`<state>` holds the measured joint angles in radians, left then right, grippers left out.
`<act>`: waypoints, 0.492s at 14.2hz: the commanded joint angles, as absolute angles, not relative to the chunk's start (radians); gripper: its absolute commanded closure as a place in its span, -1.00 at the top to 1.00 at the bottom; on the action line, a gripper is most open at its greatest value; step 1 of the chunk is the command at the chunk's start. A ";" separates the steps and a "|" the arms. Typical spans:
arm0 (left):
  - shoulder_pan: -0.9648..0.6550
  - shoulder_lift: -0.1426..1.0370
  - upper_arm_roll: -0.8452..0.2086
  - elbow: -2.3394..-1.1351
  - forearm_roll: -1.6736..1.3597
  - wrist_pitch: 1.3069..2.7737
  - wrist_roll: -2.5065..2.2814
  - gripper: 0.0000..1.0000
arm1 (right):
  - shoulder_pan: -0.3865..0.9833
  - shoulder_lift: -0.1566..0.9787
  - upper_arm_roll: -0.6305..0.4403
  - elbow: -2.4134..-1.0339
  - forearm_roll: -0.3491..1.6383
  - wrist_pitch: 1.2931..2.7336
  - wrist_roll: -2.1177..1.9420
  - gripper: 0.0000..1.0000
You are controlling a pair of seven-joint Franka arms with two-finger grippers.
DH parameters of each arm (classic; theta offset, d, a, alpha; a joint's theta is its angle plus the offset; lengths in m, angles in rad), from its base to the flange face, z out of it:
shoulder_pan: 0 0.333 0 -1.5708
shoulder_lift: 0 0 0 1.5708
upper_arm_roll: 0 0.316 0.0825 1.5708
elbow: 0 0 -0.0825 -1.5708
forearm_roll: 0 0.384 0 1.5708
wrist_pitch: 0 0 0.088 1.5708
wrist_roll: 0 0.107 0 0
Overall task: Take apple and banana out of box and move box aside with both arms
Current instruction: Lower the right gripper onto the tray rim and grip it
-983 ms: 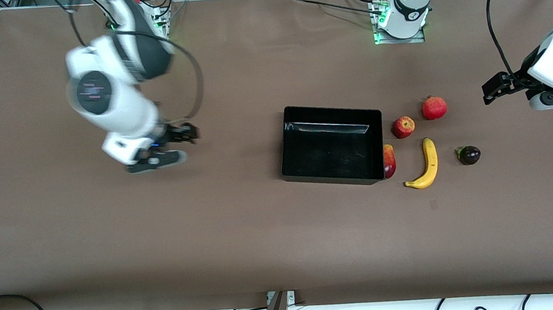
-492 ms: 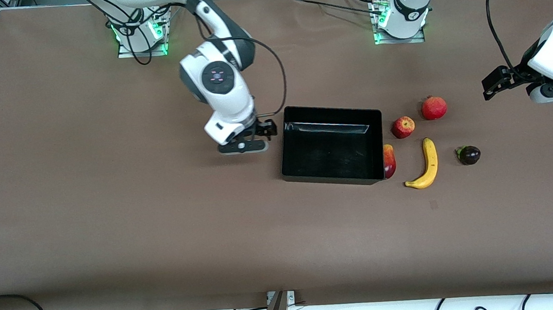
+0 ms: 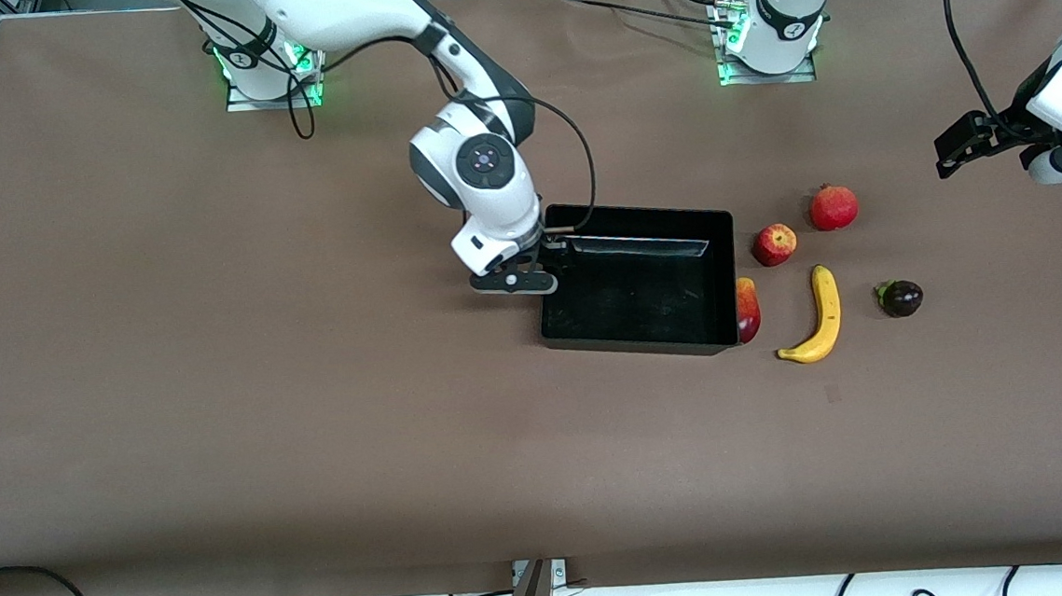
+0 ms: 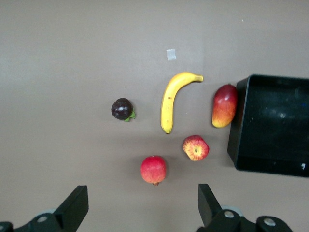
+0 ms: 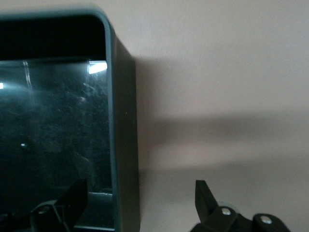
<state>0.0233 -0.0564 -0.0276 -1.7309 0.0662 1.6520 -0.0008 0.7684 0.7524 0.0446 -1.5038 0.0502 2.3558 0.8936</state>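
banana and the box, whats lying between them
A red-yellow mango lies between the banana and the box, against the box's wall; clearest in the left wrist view.

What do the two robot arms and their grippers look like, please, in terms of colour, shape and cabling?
Both arms are white, rounded jointed segments with dark grey or black sections. The right arm shows a round grey cap with a small purple mark, and a black cable loops along it. Each ends in a black two-finger gripper: the right gripper and the left gripper. Green lights glow at both bases.
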 commanded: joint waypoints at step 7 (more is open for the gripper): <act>0.077 -0.084 -0.023 -1.717 0.018 1.583 0.110 1.00 | 0.782 0.808 0.023 -1.425 0.046 2.320 0.884 -1.00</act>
